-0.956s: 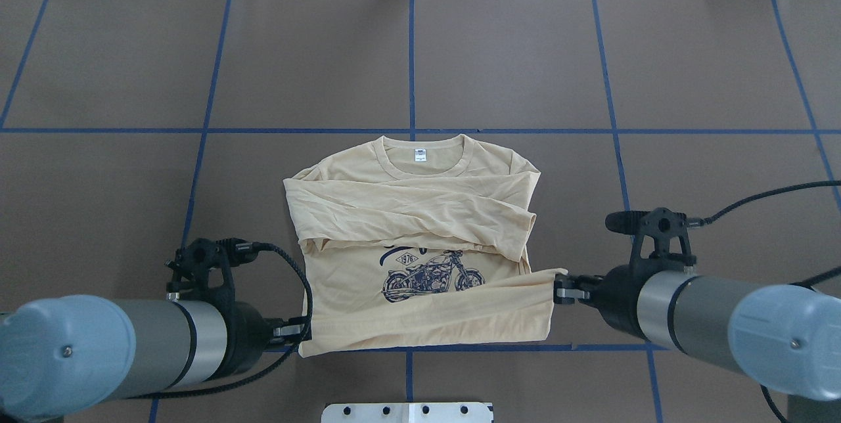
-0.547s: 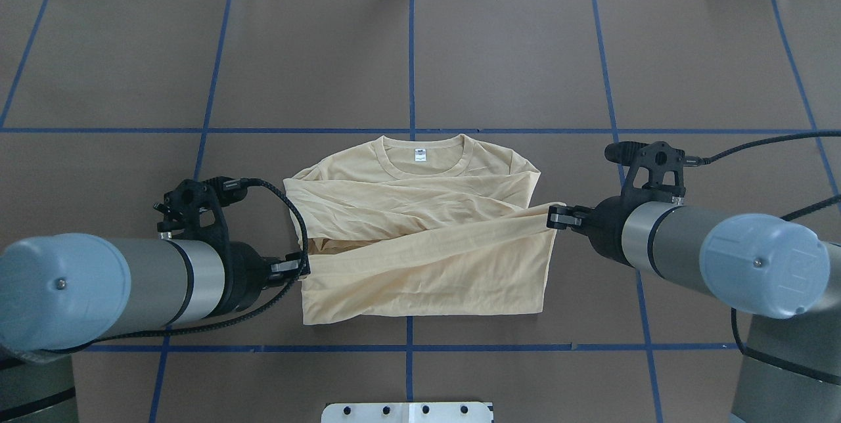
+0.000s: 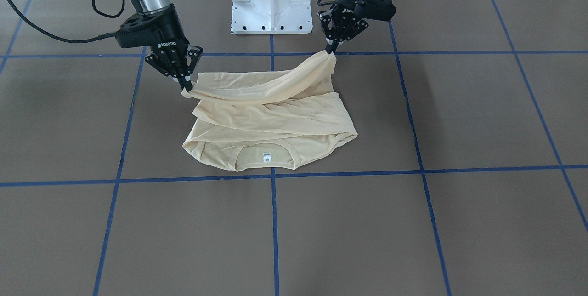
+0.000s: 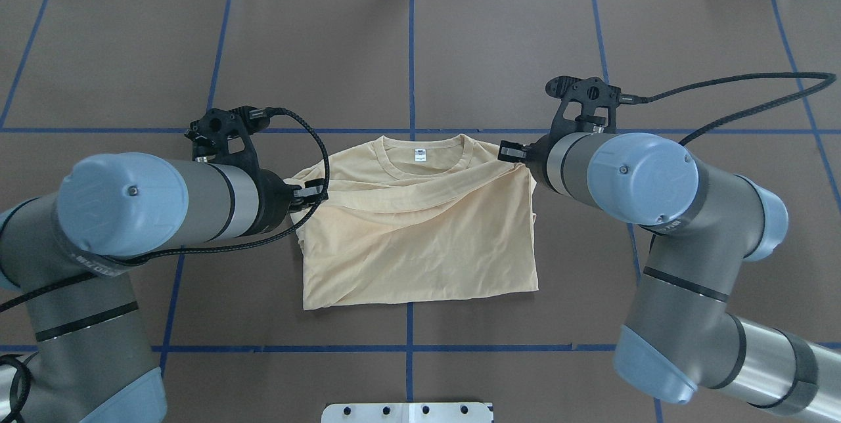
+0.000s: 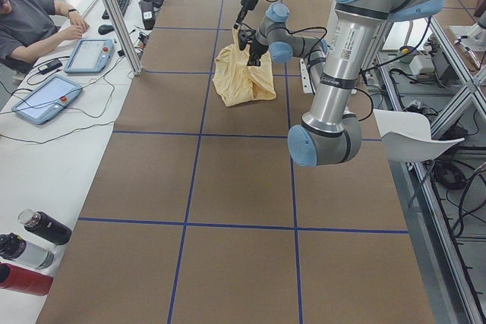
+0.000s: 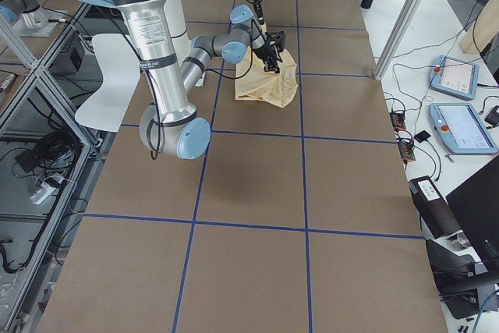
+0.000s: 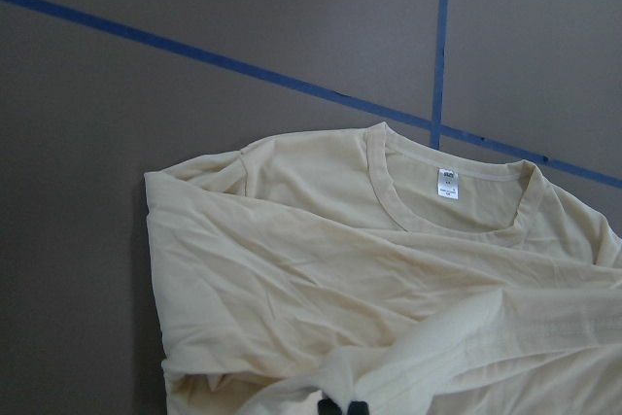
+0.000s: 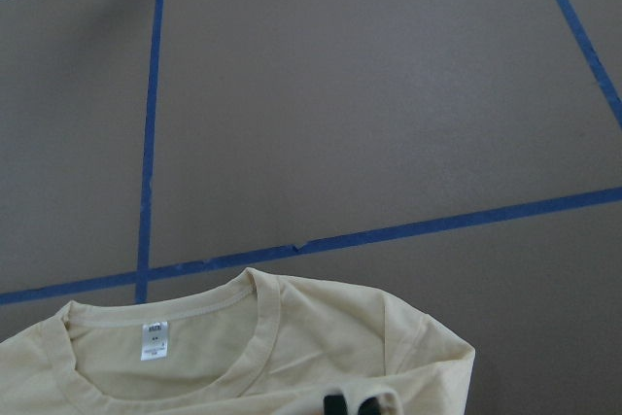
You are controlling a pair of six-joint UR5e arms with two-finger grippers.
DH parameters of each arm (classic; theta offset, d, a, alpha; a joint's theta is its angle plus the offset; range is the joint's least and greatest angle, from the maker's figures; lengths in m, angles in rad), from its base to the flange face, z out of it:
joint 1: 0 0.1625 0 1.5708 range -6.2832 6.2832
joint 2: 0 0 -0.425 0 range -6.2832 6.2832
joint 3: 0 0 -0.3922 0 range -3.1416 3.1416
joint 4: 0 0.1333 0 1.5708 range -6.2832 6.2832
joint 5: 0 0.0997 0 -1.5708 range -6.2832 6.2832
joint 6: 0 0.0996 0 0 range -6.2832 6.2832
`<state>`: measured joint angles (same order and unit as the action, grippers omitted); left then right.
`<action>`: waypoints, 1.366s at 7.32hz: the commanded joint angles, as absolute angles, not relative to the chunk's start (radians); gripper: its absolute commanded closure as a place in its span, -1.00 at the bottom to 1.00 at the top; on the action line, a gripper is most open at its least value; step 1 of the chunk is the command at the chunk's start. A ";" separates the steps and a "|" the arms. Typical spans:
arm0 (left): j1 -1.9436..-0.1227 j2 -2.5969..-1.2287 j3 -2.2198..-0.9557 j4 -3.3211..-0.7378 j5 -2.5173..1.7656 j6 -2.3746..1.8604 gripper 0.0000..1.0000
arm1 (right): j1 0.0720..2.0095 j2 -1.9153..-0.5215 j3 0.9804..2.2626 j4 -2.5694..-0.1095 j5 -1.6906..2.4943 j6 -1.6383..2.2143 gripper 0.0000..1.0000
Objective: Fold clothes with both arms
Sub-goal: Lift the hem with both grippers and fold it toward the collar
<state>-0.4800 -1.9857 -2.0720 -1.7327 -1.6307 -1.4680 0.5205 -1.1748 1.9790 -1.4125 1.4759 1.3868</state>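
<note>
I have both grippers pinched shut on the T-shirt point(image 4: 420, 245). The left gripper point(image 4: 314, 192) clamps one bunched corner of cloth and the right gripper point(image 4: 504, 150) clamps another. A soft band of fabric sags between them, raised off the table point(image 4: 512, 48). The left gripper holds nearer the robot's base than the right one.

Below and between the two grippers the rest of the shirt lies as a rough rectangle, doubled over on itself. It is thin, pale cream-yellow and creased with long diagonal wrinkles. Just beyond the fingertips, on the side away from the robot, the banded round collar lies flat with a small white neck label point(image 4: 420, 155) inside it.

The table is matt brown, marked into squares by blue tape lines point(image 4: 410, 48).
</note>
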 commanded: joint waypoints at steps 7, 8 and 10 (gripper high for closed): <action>-0.546 -2.077 -1.672 -1.897 -1.575 -1.364 1.00 | 0.575 -1.086 1.729 -1.405 1.479 1.324 1.00; -0.548 -2.077 -1.674 -1.898 -1.575 -1.345 1.00 | 0.581 -1.086 1.724 -1.405 1.480 1.307 0.93; -0.551 -2.071 -1.678 -1.952 -1.580 -1.267 -0.99 | 0.581 -1.072 1.721 -1.405 1.480 1.305 -0.99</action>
